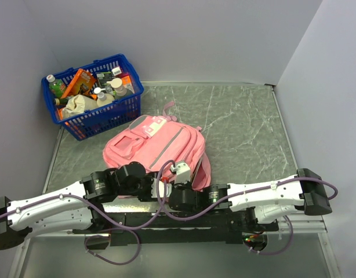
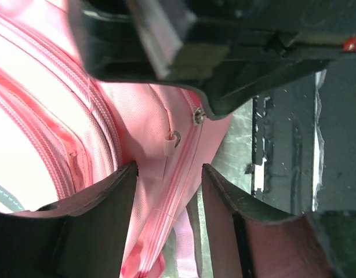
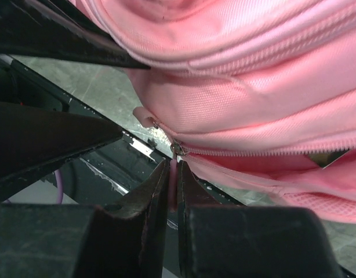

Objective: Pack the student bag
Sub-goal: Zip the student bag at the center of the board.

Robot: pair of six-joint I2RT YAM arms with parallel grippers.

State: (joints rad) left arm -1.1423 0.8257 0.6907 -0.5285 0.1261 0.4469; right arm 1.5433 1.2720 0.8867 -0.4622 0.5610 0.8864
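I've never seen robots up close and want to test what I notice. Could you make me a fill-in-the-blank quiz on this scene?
1. The blue plastic basket of bottles and packets stands at the far ____ corner of the green marbled table.
2. The large soft fabric backpack is ____ in colour.
3. The ____ arm's jaws are pinched shut on the pink zipper pull.
Missing words: left; pink; right.

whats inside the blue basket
The blue basket holds a green bottle, an orange packet, a beige pouch and more. Whatever lies beneath them is covered.
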